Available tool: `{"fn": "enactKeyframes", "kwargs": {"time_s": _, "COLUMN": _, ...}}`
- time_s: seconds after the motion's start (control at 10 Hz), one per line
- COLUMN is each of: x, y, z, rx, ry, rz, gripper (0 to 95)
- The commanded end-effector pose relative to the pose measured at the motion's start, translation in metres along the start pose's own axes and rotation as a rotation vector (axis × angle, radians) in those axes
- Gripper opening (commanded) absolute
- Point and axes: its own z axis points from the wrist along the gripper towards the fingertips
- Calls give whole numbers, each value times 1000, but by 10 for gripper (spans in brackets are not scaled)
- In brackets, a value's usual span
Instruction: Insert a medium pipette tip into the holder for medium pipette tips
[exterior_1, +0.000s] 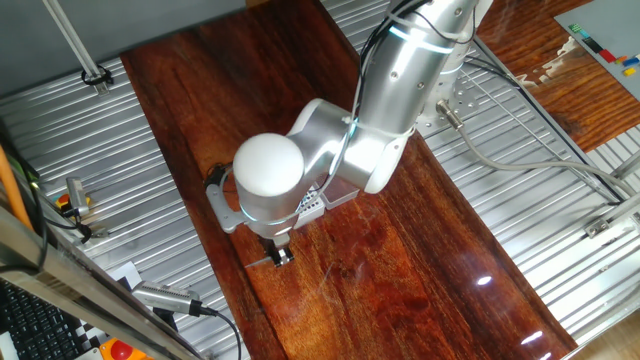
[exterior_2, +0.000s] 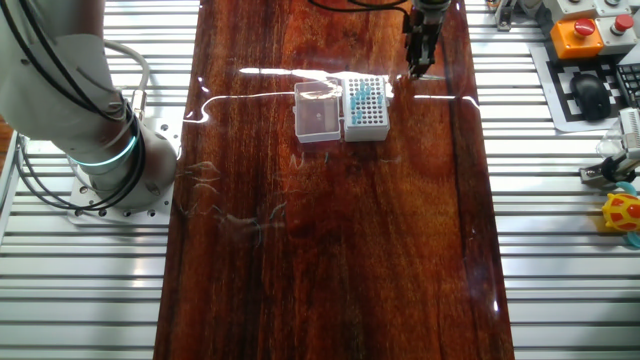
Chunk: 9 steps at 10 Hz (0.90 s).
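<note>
Hovering low over the table (exterior_2: 330, 250), claw (exterior_2: 421, 68); its opening unclear.

Holder (exterior_2: 366, 108) on table (exterior_2: 330, 260); lid (exterior_2: 319, 112) beside it; pincer (exterior_2: 420, 62) near.

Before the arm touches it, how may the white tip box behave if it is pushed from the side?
The white tip box looks small and probably light, so it would likely slide on the glossy wooden table. Its open clear lid lies flat beside it, which should resist tipping toward that side.
</note>
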Motion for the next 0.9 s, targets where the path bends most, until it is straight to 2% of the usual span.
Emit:
{"fn": "enactKeyframes", "kwargs": {"time_s": 0.1, "x": -4, "y": 3, "z": 1, "rx": -3, "ry": 1, "rz": 5, "gripper": 190}}
{"fn": "enactKeyframes", "kwargs": {"time_s": 0.7, "x": -6, "y": 3, "z": 11, "rx": -7, "ry": 2, "rz": 23, "gripper": 190}}
{"fn": "enactKeyframes", "kwargs": {"time_s": 0.8, "x": -6, "y": 3, "z": 11, "rx": -12, "ry": 3, "rz": 30, "gripper": 0}}
{"fn": "enactKeyframes", "kwargs": {"time_s": 0.9, "x": -6, "y": 3, "z": 12, "rx": -15, "ry": 3, "rz": 33, "gripper": 0}}
